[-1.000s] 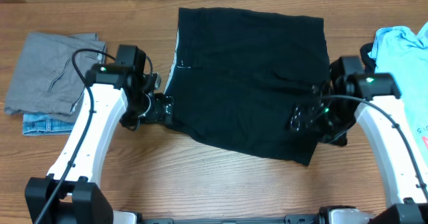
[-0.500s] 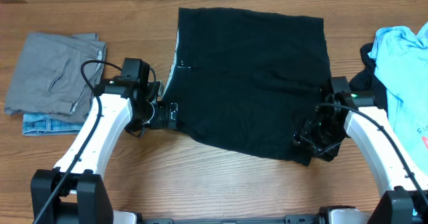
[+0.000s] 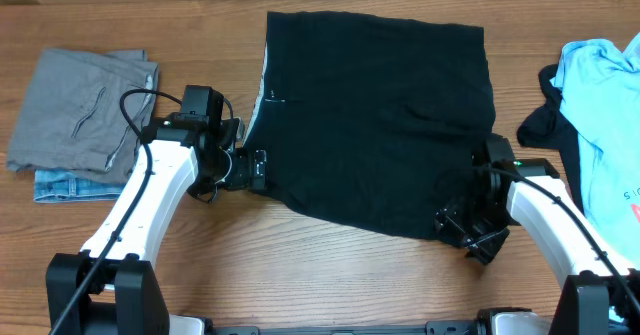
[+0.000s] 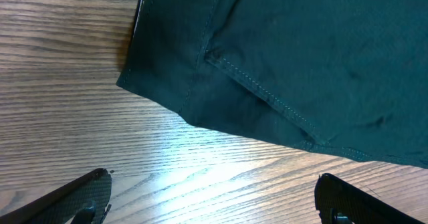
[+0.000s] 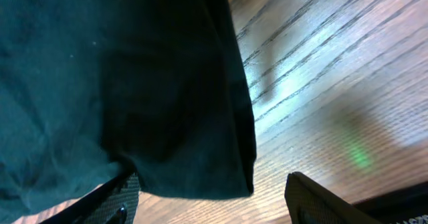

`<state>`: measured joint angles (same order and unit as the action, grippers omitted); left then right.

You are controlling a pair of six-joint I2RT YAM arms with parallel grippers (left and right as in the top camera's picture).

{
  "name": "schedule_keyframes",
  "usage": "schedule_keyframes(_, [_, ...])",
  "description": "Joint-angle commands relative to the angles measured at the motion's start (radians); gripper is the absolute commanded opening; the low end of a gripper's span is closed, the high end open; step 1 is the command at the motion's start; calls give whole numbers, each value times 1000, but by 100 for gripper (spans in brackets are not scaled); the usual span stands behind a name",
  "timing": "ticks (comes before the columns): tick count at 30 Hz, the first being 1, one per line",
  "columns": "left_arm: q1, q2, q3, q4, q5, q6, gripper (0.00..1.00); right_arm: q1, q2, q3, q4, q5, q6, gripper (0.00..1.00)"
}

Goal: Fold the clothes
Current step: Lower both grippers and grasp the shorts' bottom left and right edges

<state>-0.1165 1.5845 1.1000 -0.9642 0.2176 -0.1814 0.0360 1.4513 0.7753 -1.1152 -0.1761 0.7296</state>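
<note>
Well, the black trouser-like piece [image 3: 375, 115] lies spread flat in the middle of the table [image 3: 330, 275]. The left gripper [image 3: 250, 170] sits just beside its left edge, jaws wide apart over bare wood. The right gripper [image 3: 462, 225] is at the lower right corner, jaws apart, with the cloth's corner between them unclamped. A grey piece [image 3: 80, 110] lies over a denim piece [image 3: 60, 185] far left, and a light blue T-shirt [image 3: 600, 95] far right.

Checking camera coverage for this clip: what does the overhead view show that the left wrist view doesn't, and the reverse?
Only overhead: the folded grey garment on a denim piece at the left, and the light blue T-shirt at the right. Only left wrist: the stitched seam near the black trousers' corner. Both: the black trousers, the wooden table and the open left gripper.
</note>
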Motion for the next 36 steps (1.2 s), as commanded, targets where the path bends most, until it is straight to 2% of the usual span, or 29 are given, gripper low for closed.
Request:
schedule_keyframes(1, [-4,-7,-5,1,19,-10,100,2,-2,-39,51,-31,31,74])
schedule_keyframes(16, [-4,-7,-5,19,19,-26,100,2,-2,-135,221,-14,100,72])
schedule_keyframes(18, [-4,-7,-5,20,19,-26,100,2,-2,-135,217,2,101,63])
schedule_keyframes(19, [-4,-7,-5,21,18,-26,100,1,-2,-135,217,9,101,55])
schedule_keyframes(21, [-4,-7,-5,27,15,-29,98,1,-2,-134,212,20,100,24])
schedule_keyframes(22, [-4,-6,-5,30,6,-39,92,1,-2,-134,212,23,100,11])
schedule_keyframes(23, [-4,-5,-5,31,-3,-55,88,1,-2,-134,211,23,100,4])
schedule_keyframes(24, [-4,-2,-5,30,-8,-75,80,1,-2,-134,209,26,100,4])
schedule_keyframes(25, [-4,2,-8,30,-8,-84,78,1,-2,-134,209,29,87,4])
schedule_keyframes(27, [-4,10,-16,32,-8,-97,80,1,-2,-134,209,30,59,4])
schedule_keyframes(29, [-4,23,-24,36,-7,-120,86,1,-2,-134,208,35,48,4])
schedule_keyframes(36, [-8,120,-37,37,-3,-211,87,1,-2,-134,217,42,48,4])
